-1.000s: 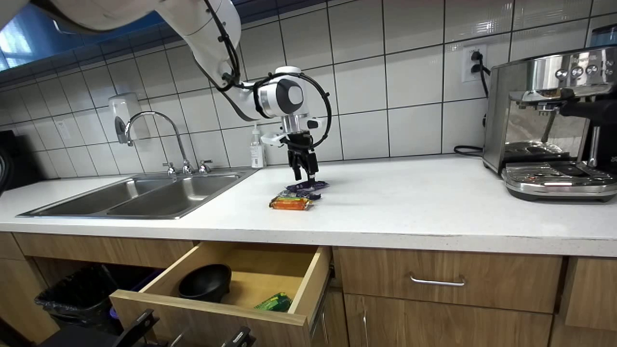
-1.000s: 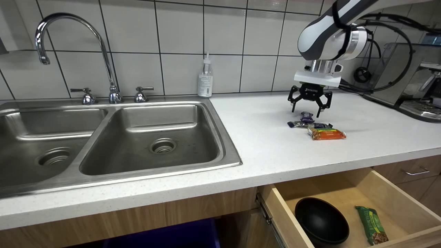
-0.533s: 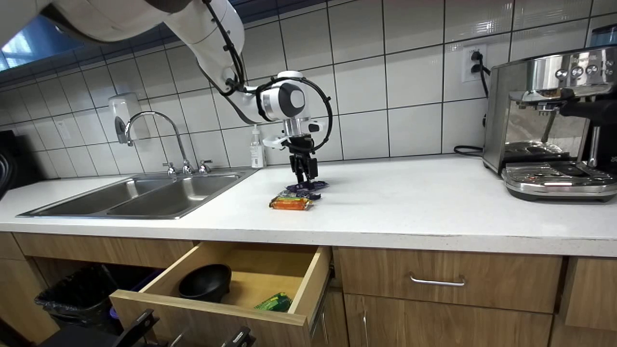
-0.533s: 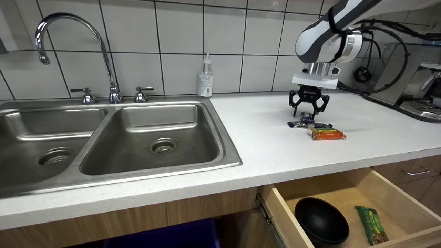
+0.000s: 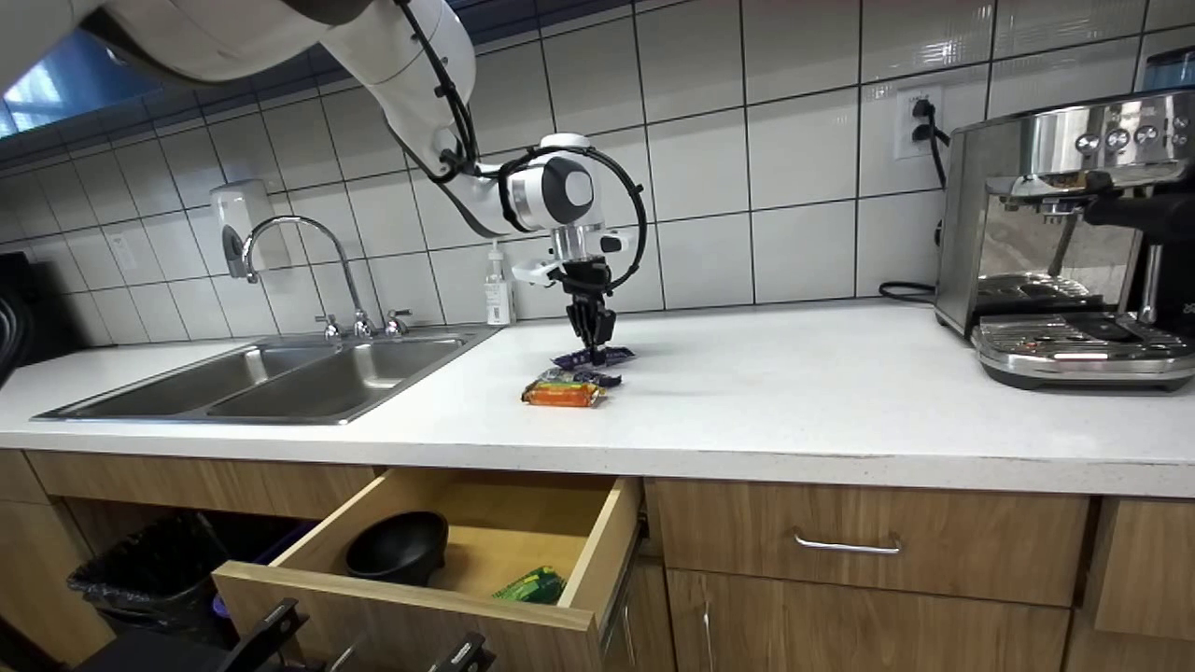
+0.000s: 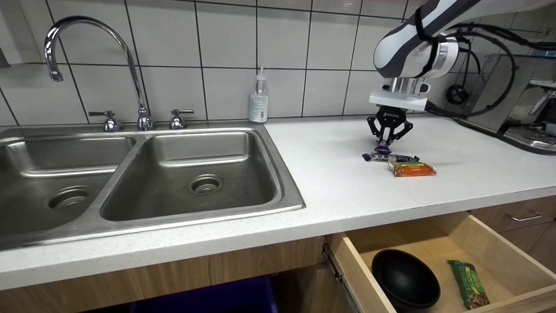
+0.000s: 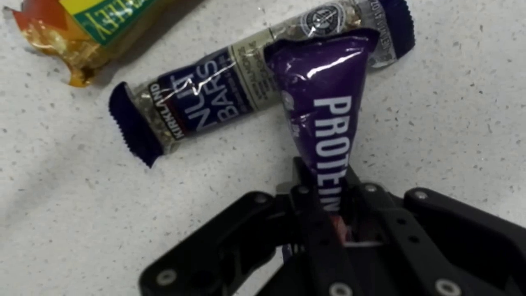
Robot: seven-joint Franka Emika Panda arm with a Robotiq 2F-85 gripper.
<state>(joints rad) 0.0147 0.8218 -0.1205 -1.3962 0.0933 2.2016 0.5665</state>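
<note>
Gripper (image 6: 384, 142) pinched tight on the purple protein bar (image 7: 322, 86), far end over the Kirkland nut bar (image 7: 201, 96). Orange snack bar (image 6: 413, 169) just beside, on white countertop (image 6: 330, 178).

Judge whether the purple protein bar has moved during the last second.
Yes: in an exterior view, the purple protein bar has shifted slightly toward the sink.

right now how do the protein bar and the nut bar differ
The protein bar is pinched in the gripper; the nut bar lies unheld on the countertop. The protein bar's wrapper is purple with white lettering; the nut bar's is partly clear with a dark blue label. In the wrist view, the protein bar tapers toward the grip; the nut bar looks evenly wide. Both are wrapped bars.
</note>
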